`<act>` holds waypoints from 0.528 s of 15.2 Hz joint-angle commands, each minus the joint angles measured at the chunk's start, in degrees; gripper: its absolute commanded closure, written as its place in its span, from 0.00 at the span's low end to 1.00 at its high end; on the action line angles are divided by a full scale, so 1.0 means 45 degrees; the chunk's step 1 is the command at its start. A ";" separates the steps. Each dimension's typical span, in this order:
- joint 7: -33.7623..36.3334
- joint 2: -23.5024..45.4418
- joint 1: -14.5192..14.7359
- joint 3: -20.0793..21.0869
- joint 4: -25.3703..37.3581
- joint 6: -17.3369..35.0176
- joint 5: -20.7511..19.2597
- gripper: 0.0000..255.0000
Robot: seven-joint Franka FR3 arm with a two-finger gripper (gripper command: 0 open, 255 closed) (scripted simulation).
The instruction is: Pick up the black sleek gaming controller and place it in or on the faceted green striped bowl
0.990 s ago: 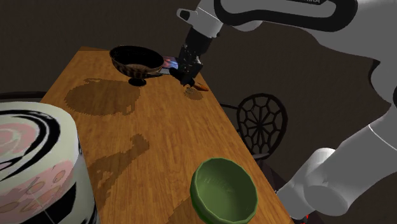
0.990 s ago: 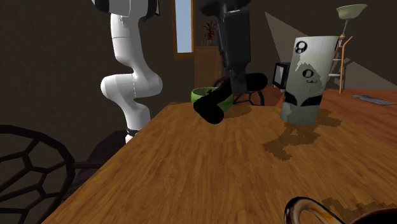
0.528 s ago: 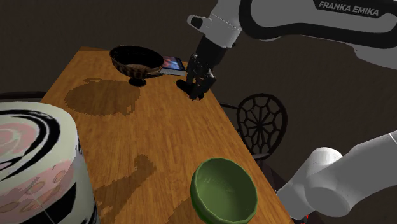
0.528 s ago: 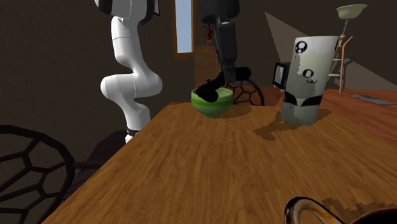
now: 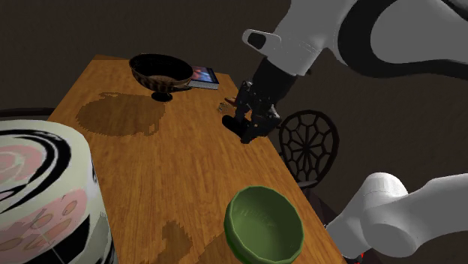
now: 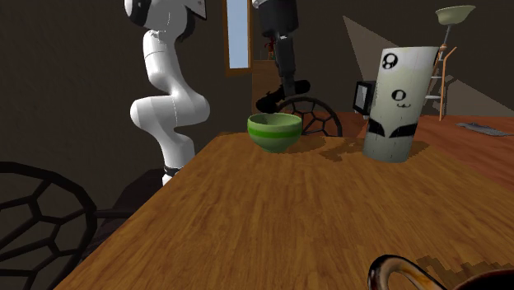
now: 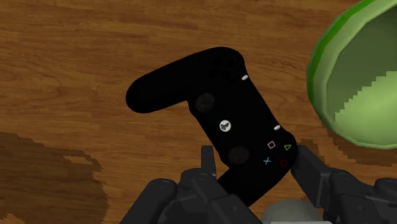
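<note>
- Desk [image 5: 172,165]: wooden, with the bowl at its near end in the shoulder view.
- Bowl [image 5: 264,223]: green; the carry should end squarely over its opening.
- Controller [image 7: 219,121]: black, lifted clear of the desk, short of the bowl.
- Jaws: clamped on one controller handle; best released only once low.

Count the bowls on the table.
2. The green striped bowl sits near the shoulder view's lower edge; a dark footed bowl stands at the far end beside a book. The tall patterned container may hide more.
</note>
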 commanded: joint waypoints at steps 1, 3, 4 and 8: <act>0.0435 -0.0694 0.0262 0.0259 -0.0375 -0.0231 0.0242 1.00; 0.0855 -0.1340 0.0532 0.0520 -0.0718 -0.0438 0.0488 1.00; 0.1074 -0.1650 0.0670 0.0657 -0.0868 -0.0549 0.0614 1.00; 0.2010 -0.2794 0.1240 0.1249 -0.1318 -0.1027 0.1143 1.00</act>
